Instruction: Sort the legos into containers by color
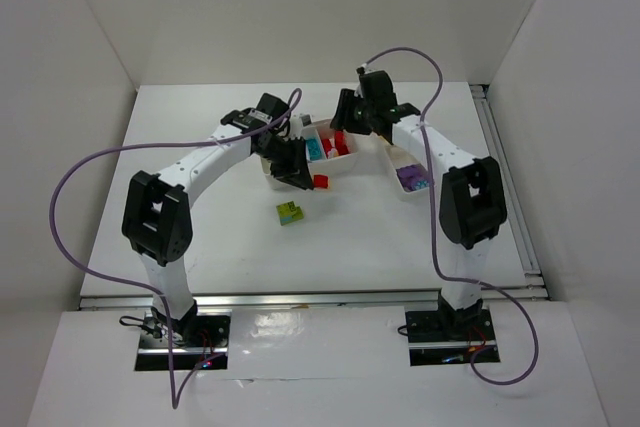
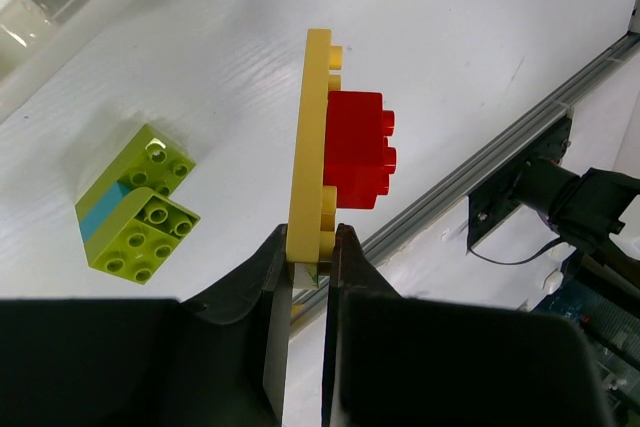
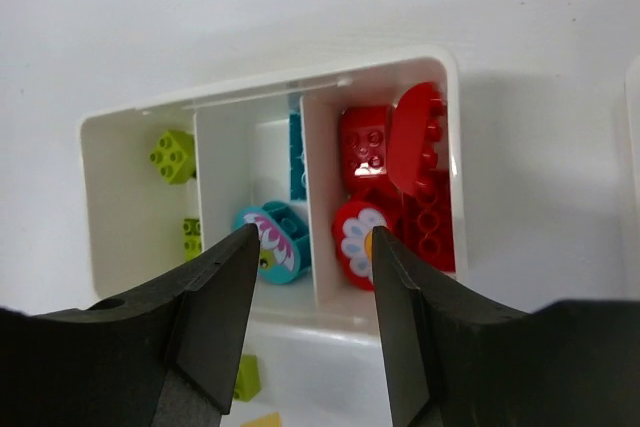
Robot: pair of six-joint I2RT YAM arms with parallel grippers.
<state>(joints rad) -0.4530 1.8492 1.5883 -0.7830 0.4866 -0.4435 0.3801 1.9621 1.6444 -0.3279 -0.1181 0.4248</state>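
The legos are small studded bricks in bright plastic. The left jaws are closed on the lower edge of a thin yellow plate (image 2: 316, 137), held upright above the bench, with a chunky red brick (image 2: 356, 151) pressed against its studded face. Near it, loose on the bench, lies a lime-green brick (image 2: 135, 209) with a teal band along one side, studs up. The right jaws stand open with nothing between them, hanging over the wider tray (image 3: 270, 83). That tray is white with three compartments. The left one holds two lime pieces (image 3: 173, 155), and the middle one holds teal pieces, among them a rounded one with a flower print (image 3: 274, 243). The right one is crowded with red pieces (image 3: 366, 143), one also printed with a flower. The narrower tray (image 1: 392, 159) sits just to the right of the wider one, apart from it, with purple bricks (image 1: 412, 179) at its near end. Both trays rest towards the far middle of the bench (image 1: 400, 237), which is plain matte white with faint scuffs. Plain white walls (image 1: 300, 7) close it in on three sides. A metal rail (image 1: 300, 299) runs along the near edge by the arm bases, and purple cables (image 1: 58, 209) loop from each arm.
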